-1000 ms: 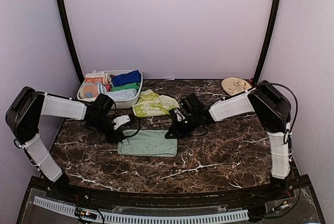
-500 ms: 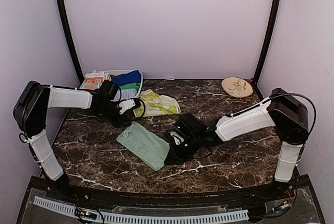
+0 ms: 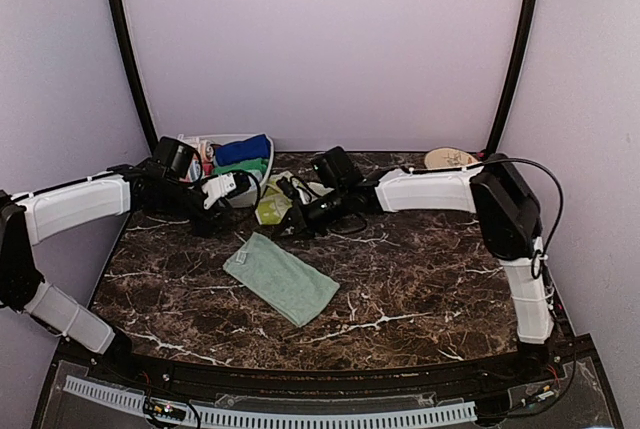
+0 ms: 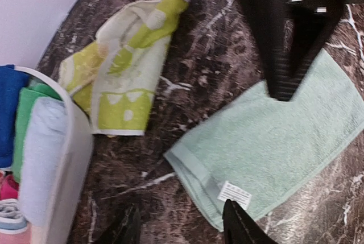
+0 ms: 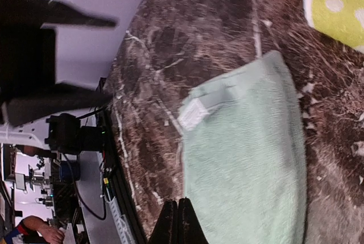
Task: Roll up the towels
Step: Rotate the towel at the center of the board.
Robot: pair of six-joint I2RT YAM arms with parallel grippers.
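The pale mint green towel (image 3: 280, 277) lies flat and diagonal on the marble table, also in the left wrist view (image 4: 284, 147) and the right wrist view (image 5: 244, 158). No gripper touches it. A yellow-green patterned towel (image 3: 272, 201) lies crumpled behind it (image 4: 128, 67). A royal blue towel (image 3: 243, 149) sits in the basket. My left gripper (image 3: 212, 211) is open and empty (image 4: 179, 230), hovering by the mint towel's labelled corner. My right gripper (image 3: 288, 224) is shut and empty (image 5: 177, 221), held above the table by the yellow-green towel.
A white basket (image 3: 262, 171) at the back left holds several rolled cloths; its rim shows in the left wrist view (image 4: 77, 141). A round beige patterned plate (image 3: 450, 159) sits at the back right. The table's front edge runs along the bottom.
The mint towel was turned from lying level to diagonal and left lying. My right gripper has drawn back from its near end up to the yellow-green towel. My left arm has risen.
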